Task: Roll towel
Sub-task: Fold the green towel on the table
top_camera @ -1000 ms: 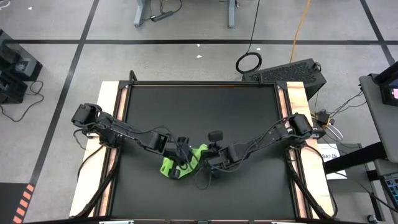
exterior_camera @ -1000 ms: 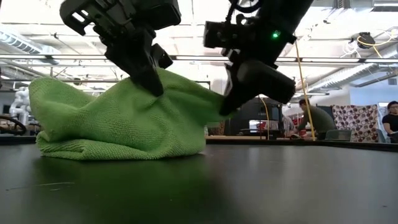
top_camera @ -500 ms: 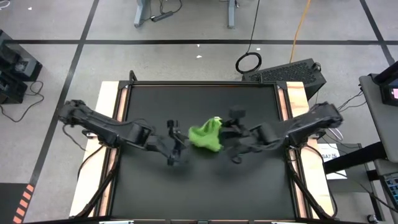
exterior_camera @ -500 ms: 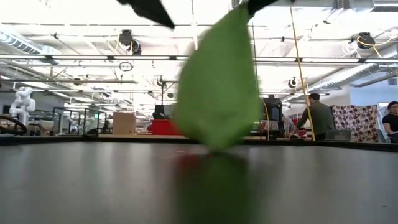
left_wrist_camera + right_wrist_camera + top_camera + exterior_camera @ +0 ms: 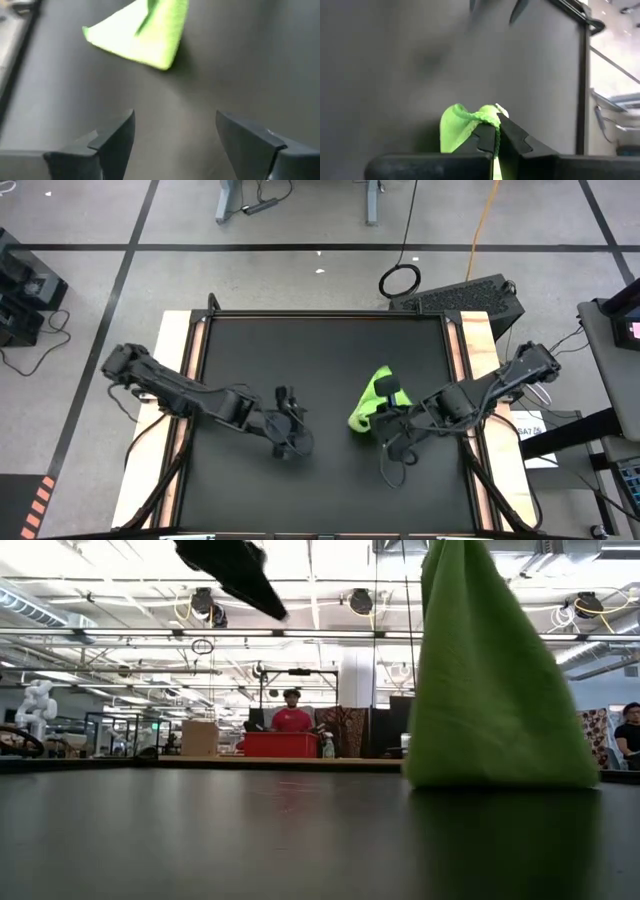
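The lime-green towel [image 5: 368, 405] hangs as a tall cone [image 5: 490, 670] right of the table's middle, its lower edge on the black tabletop. My right gripper [image 5: 384, 408] is shut on its top, seen in the right wrist view [image 5: 495, 135]. My left gripper [image 5: 298, 440] hovers left of the towel, clear of the table. It is open with nothing between its fingers [image 5: 175, 137], and the towel [image 5: 142, 32] lies beyond them. One of its dark fingers [image 5: 235, 570] shows at the top of the low view. My right gripper pinches the towel's bunched top edge [image 5: 487, 116] between its two fingers. The fingers slant down from the table's right side. The towel hangs below them, spreading wider downward, with its bottom edge [image 5: 500, 780] on the table.
The black tabletop [image 5: 320, 350] has wooden side rails [image 5: 180, 340]. A black case [image 5: 465, 298] lies off its far right corner. People and benches [image 5: 290, 730] stand in the room beyond the far edge.
My left gripper has opened, let go of the towel and risen. My right gripper, still shut, has lifted the towel out of its low heap and carried it toward the table's right edge. The towel now hangs upright with only its bottom edge on the table.
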Robot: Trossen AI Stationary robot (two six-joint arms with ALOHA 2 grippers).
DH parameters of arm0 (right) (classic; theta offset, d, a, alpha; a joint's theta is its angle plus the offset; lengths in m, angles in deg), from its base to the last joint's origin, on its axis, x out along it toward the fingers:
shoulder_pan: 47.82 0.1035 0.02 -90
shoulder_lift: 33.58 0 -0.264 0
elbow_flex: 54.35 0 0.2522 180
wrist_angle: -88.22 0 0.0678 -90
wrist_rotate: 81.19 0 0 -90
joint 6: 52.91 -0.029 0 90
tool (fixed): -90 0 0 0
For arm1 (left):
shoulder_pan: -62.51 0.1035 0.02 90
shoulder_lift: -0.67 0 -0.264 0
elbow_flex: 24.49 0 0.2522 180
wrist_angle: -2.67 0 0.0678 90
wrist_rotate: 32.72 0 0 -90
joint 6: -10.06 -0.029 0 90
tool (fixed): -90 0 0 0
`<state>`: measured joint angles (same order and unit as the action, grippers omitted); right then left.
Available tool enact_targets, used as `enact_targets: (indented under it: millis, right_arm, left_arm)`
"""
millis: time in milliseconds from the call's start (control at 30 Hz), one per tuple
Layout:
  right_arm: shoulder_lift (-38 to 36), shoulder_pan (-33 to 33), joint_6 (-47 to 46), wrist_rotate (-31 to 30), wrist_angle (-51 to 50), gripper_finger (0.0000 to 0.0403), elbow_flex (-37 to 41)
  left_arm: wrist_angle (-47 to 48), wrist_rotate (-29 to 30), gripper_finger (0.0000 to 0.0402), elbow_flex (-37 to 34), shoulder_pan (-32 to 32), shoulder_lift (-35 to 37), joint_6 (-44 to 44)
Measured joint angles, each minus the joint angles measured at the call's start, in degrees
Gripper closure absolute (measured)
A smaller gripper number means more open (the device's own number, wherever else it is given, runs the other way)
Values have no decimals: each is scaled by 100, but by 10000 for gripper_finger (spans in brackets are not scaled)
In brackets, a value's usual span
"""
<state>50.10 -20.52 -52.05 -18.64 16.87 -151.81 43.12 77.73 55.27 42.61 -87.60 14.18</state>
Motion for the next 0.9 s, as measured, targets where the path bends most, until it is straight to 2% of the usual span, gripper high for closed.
enact_targets:
  millis: [100,200,333,467,733,900]
  right_arm:
    - [-33,209,-158,150,-54,403,0]
    - [-55,379,-465,797,-58,403,0]
    - [3,575,-1379,1481,-151,403,0]
    - [150,800,-2221,1853,-205,403,184]
    - [431,1331,-3895,2036,-125,403,1146]
    - [428,1695,-4835,2039,561,403,1974]
  left_arm:
    - [-414,-155,118,0,40,-463,-227]
    - [-776,-156,118,0,138,-815,-360]
    - [-1288,-400,118,0,308,-1183,-545]
    - [-1793,-612,118,0,496,-1395,-737]
    - [-2778,-1562,118,2,896,-1765,-947]
    - [-3255,-2081,118,0,1159,-2066,-1099]
